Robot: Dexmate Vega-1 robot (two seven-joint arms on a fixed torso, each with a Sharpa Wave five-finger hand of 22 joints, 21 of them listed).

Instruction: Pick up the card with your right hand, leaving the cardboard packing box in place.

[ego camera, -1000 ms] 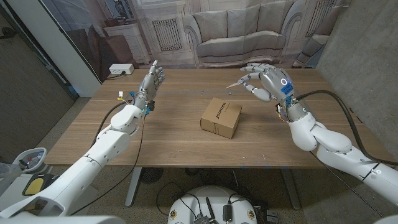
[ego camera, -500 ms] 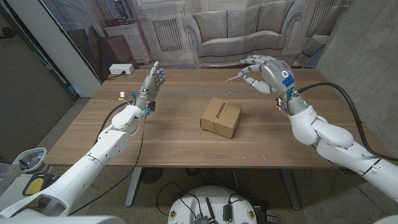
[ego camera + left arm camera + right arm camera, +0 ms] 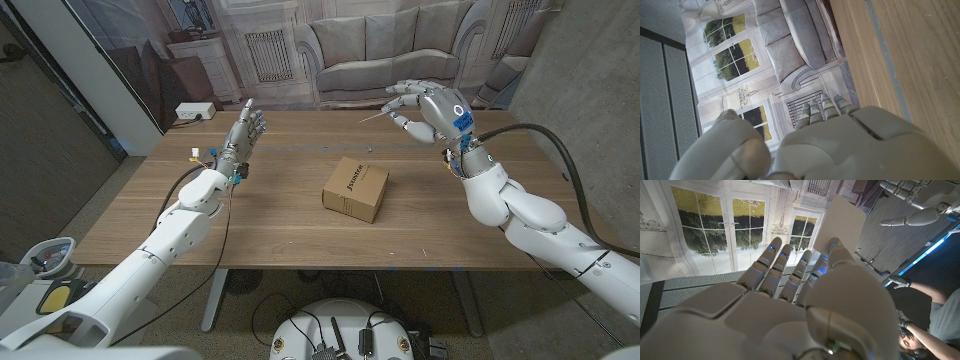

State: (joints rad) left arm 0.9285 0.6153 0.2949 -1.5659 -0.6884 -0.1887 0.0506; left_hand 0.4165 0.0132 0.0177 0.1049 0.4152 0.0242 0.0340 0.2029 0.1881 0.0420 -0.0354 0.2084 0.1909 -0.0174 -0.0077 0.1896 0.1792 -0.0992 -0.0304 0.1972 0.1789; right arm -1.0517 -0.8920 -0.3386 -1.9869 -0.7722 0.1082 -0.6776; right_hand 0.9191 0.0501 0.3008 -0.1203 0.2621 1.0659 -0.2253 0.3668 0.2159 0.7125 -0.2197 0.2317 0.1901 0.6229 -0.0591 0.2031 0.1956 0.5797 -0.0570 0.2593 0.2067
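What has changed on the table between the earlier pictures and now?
The right hand, pinching the card, has risen and moved toward the table's far edge, carrying the card higher. The cardboard packing box has stayed in its place, and the left hand has stayed raised and holds nothing.

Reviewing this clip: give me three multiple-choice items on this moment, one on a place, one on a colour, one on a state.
1. Where is the cardboard box?
A. mid-table
B. in the left hand
C. on the floor

2. What colour is the card?
A. red
B. white
C. black

3. What is the right hand doing?
A. resting on the box
B. hanging open
C. holding the card above the table

Answers: 1 A, it sits between the arms; 2 B, pale in the right wrist view; 3 C, the card juts from its fingers.
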